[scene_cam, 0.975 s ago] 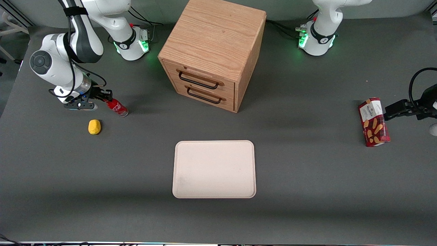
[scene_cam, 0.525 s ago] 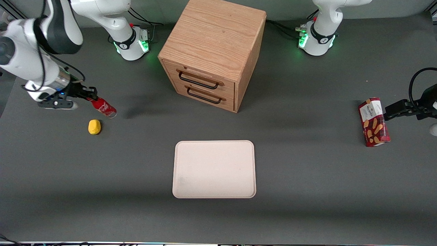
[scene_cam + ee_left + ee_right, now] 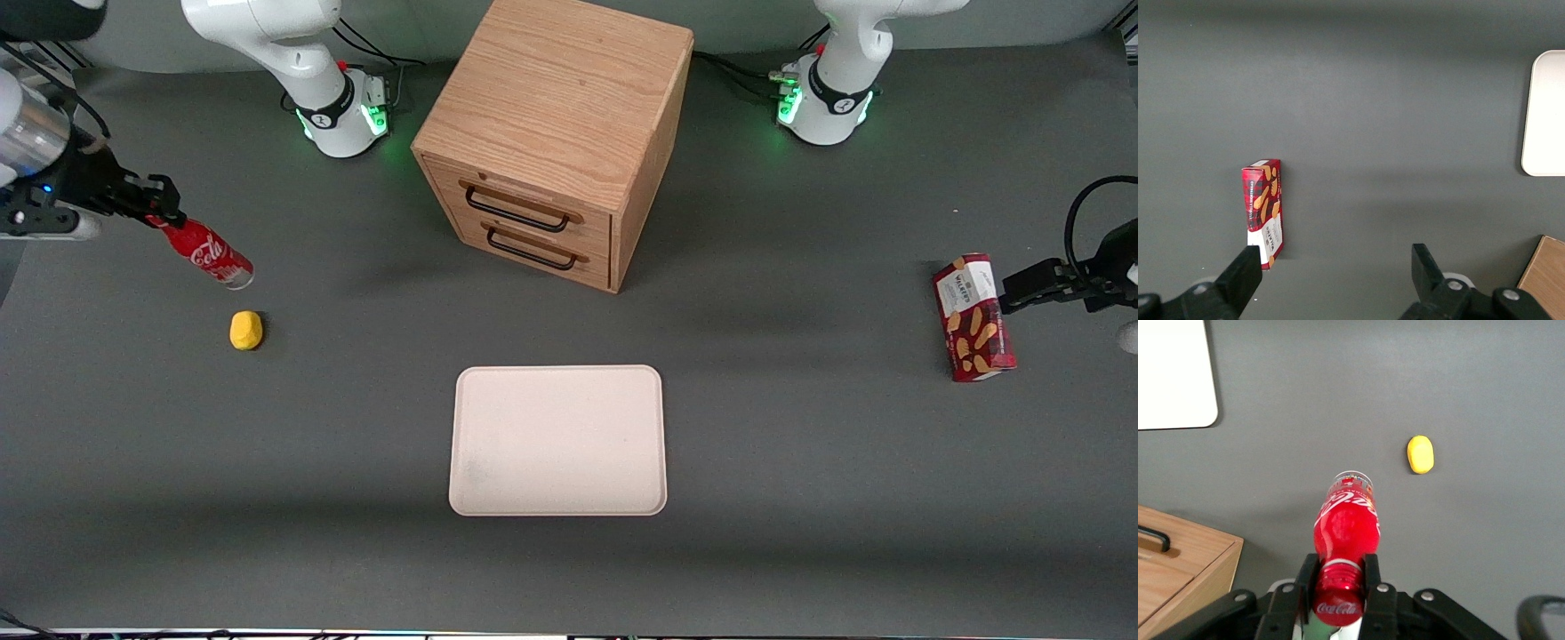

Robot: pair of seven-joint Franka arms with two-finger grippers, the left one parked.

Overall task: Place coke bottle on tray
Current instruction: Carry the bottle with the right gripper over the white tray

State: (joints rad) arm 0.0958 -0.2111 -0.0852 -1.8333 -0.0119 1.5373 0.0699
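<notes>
The coke bottle (image 3: 206,253), clamped at its neck by the hand (image 3: 156,213), has been lifted off the surface (image 3: 800,462), ready for carriage to the tray (image 3: 558,440).

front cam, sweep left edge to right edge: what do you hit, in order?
End effector gripping the coke bottle by its neck → yellow lump → wooden drawer cabinet → snack box. The tray overlaps the cabinet's span, so it is left out.
</notes>
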